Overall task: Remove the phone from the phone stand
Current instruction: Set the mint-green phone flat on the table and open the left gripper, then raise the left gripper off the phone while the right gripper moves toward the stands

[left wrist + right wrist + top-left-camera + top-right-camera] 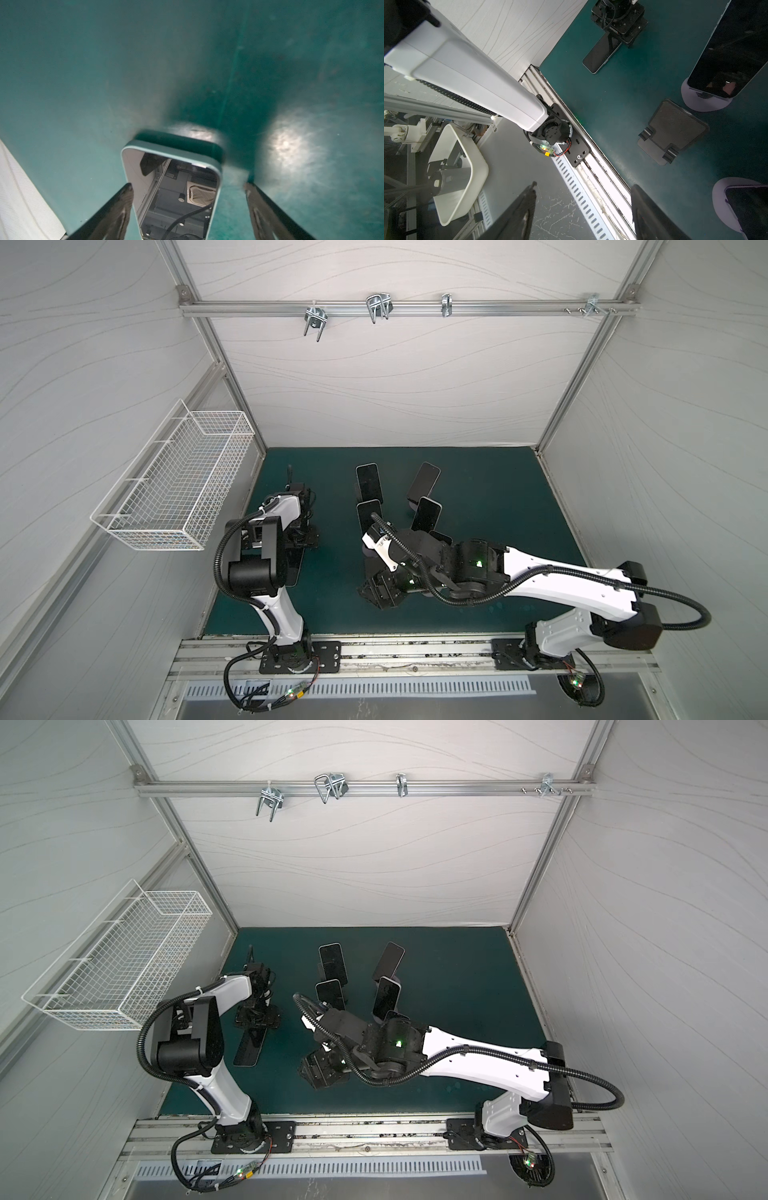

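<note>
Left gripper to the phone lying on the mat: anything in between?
Nothing visible. The phone lies flat on the green mat, inside the open left gripper: one finger sits at its long edge, the other stands apart from it.

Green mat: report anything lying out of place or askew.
One phone lies flat on the mat between the open fingers of the left tool, off any stand; the other phones lean on stands. A black stand sits empty. Nothing looks spilled or damaged.
</note>
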You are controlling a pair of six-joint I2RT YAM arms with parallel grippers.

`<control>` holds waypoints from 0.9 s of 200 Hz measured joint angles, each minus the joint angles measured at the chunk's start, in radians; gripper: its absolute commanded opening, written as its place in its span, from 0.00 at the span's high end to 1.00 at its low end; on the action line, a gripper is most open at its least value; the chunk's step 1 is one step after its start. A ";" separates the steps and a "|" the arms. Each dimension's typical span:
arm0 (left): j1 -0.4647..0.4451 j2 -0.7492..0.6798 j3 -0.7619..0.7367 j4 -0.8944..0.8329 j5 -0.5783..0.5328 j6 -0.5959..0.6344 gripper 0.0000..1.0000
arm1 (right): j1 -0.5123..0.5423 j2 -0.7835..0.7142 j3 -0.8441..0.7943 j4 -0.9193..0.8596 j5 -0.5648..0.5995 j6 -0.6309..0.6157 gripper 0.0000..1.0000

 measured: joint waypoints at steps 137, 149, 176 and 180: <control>-0.043 -0.093 -0.038 0.064 0.000 -0.029 0.13 | 0.000 -0.082 -0.030 -0.018 0.078 -0.014 0.26; -0.043 -0.108 -0.038 0.070 0.002 -0.030 0.13 | 0.000 -0.088 -0.037 -0.019 0.086 -0.014 0.26; -0.043 -0.131 -0.040 0.078 0.016 -0.034 0.13 | 0.000 -0.095 -0.042 -0.022 0.102 -0.015 0.25; -0.043 -0.133 -0.042 0.079 0.019 -0.036 0.13 | 0.000 -0.096 -0.042 -0.022 0.103 -0.015 0.25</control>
